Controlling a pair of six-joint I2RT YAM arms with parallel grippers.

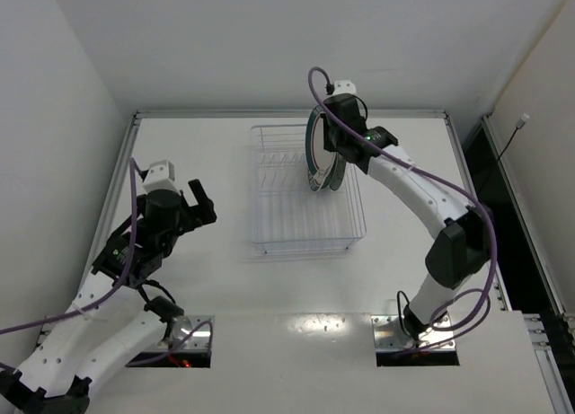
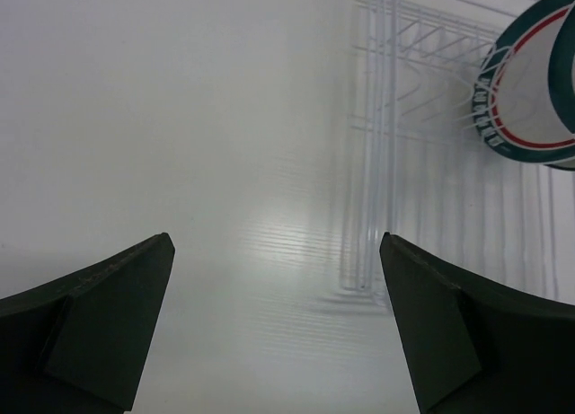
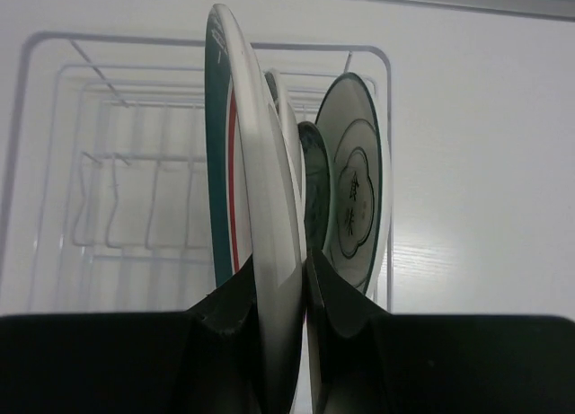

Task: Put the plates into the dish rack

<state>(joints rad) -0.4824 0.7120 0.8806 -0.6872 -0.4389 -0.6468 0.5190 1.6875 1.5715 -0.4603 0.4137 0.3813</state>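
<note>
A white desk [image 1: 207, 162] sits between plain white walls [image 1: 54, 91]. On it is a clear plastic dish rack [image 1: 296, 225] with thin upright pins. The right fingers [image 3: 341, 297] pinch the edge of a round white plate with a dark green rim and thin red ring [image 3: 260, 207]. It stands upright between them, in the far right part of the rack. Just beside it stand a dark teal plate [image 3: 313, 198] and a pale plate with a green edge [image 3: 355, 189]. The left fingers [image 2: 99, 324] are wide apart, holding nothing, above the desk left of the rack.
</note>
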